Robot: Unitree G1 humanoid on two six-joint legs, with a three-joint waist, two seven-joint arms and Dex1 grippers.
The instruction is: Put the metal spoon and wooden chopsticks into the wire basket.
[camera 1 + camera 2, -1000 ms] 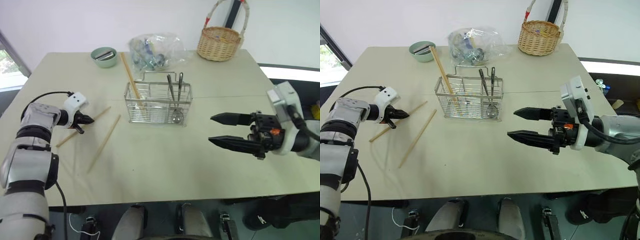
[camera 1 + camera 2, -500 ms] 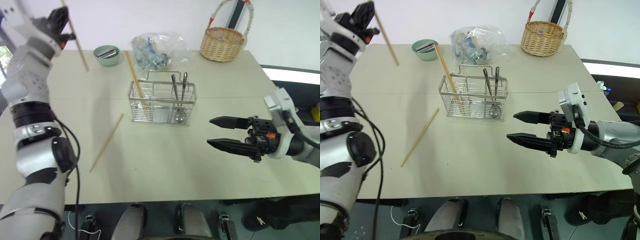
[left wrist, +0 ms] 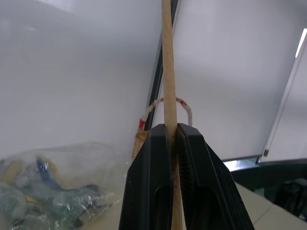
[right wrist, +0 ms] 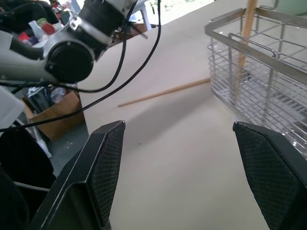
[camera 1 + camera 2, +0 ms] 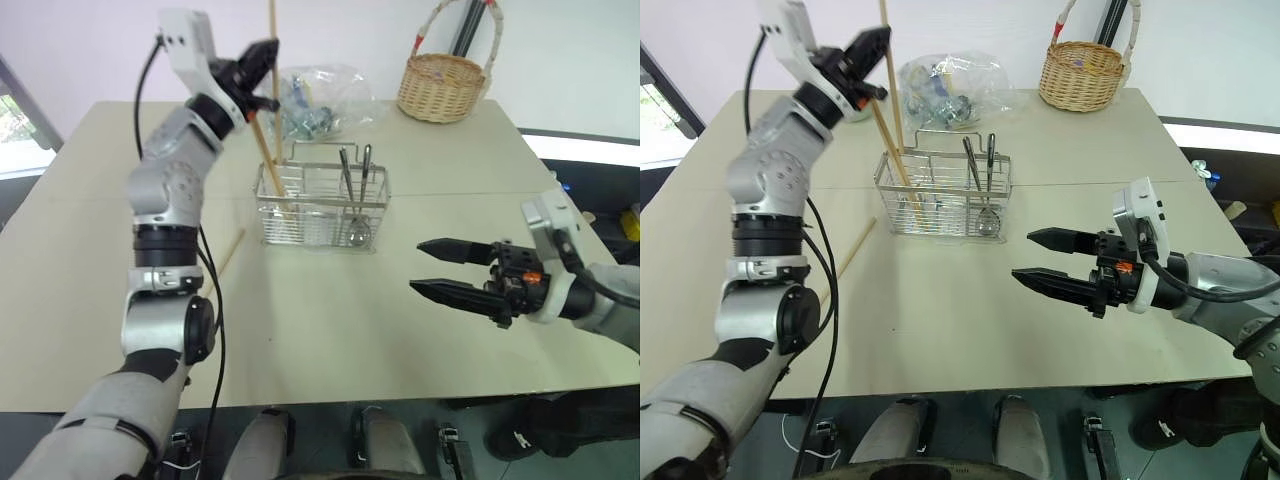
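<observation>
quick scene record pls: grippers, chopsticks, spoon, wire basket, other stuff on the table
left gripper: shut on a wooden chopstick, held upright above the wire basket
right gripper: open, empty, apart from the basket
chopstick in basket: leaning in the left compartment
chopstick on table: lying left of the basket
metal spoon: standing in the right compartment, bowl down
other: wicker basket, plastic bag, on the beige table

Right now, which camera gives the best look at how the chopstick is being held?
The left wrist view: the left gripper has its black fingers shut on the held chopstick, seen close up. The two eye views show the whole scene from farther off, the stick upright above the wire basket.
</observation>
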